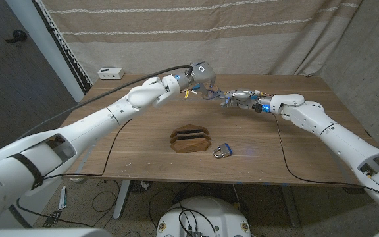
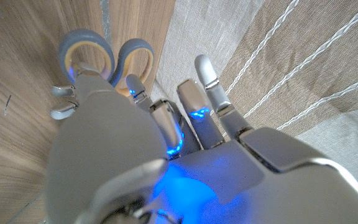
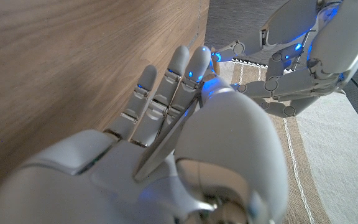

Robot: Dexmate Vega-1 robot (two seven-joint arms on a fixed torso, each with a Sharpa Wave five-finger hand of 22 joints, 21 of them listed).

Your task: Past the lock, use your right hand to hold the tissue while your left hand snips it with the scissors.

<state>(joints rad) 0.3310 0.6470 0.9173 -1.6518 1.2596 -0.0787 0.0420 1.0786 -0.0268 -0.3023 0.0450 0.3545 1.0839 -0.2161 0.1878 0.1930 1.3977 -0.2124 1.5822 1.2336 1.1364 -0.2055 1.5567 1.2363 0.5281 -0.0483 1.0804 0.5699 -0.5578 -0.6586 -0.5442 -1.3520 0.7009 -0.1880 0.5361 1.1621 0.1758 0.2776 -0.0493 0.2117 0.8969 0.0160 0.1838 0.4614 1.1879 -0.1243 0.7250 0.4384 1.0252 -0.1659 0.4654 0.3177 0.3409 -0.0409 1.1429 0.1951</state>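
While the left hand (image 1: 206, 84) grips the scissors (image 2: 107, 59), the right hand (image 1: 242, 100) grips them too.

Head view: even, moderate room light; the brown wooden tabletop (image 1: 143, 125) shows soft, faint shadows and no glare. Straight edges bow slightly toward the corners. Both wrist views: close white hand casings are soft-focused, washed with blue indicator glow; the striped beige curtain (image 2: 291, 56) is evenly lit.

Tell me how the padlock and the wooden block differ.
The padlock is small, metal and blue; the wooden block is larger, brown and slotted on top. The padlock lies nearer the table's front edge, just right of the block. Both sit on the table, untouched by either robot hand.
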